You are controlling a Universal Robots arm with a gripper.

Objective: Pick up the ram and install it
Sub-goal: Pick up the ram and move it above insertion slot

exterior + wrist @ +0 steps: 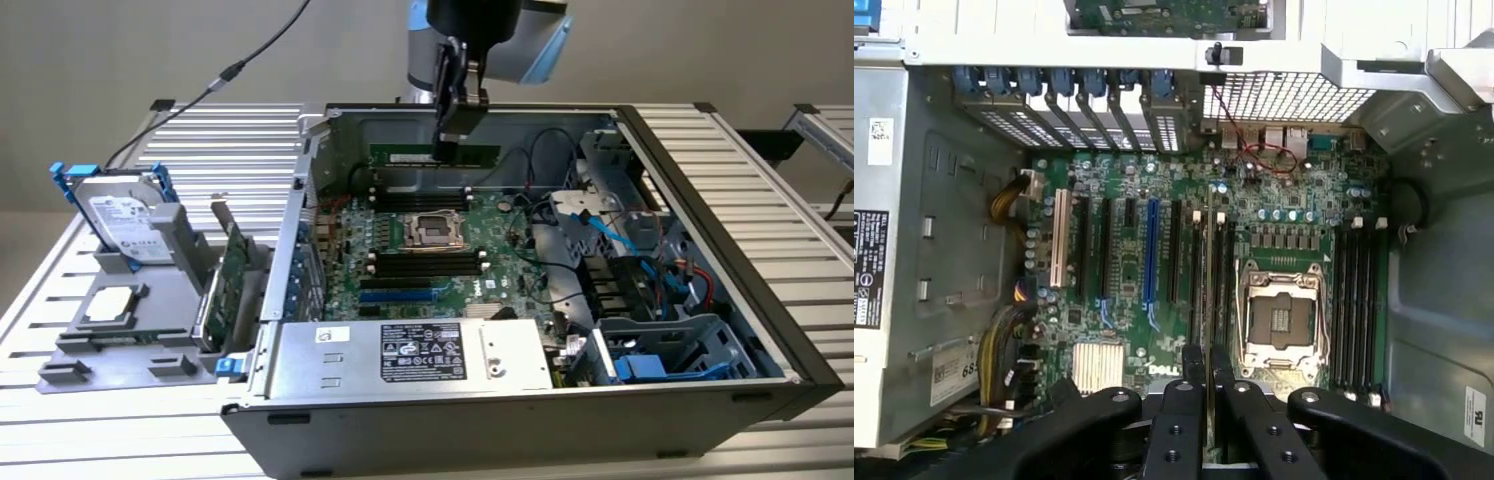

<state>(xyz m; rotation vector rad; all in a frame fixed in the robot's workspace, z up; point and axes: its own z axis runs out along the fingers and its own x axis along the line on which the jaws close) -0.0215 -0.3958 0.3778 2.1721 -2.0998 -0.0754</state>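
Fitter: Ram [398, 155] hangs in the upper middle of the exterior view, inside the open case [694, 190]. The jaws are closed narrowly on its top edge, near the middle of its length.

Checker: Is it seated?

Fitter: No. It appears to float just above the far bank of memory slots [420, 186], beyond the CPU socket [437, 228]. The wrist view shows the ram [1207, 330] edge-on between the jaws, running along a slot beside the socket.

Checker: What does the robot need for a clean install?

Fitter: Probably a level stick, its edge parallel to a single slot, its notch matched to the key, and a straight, even push. A tilt would likely jam one end. Whether the slot latches stand open cannot be told.
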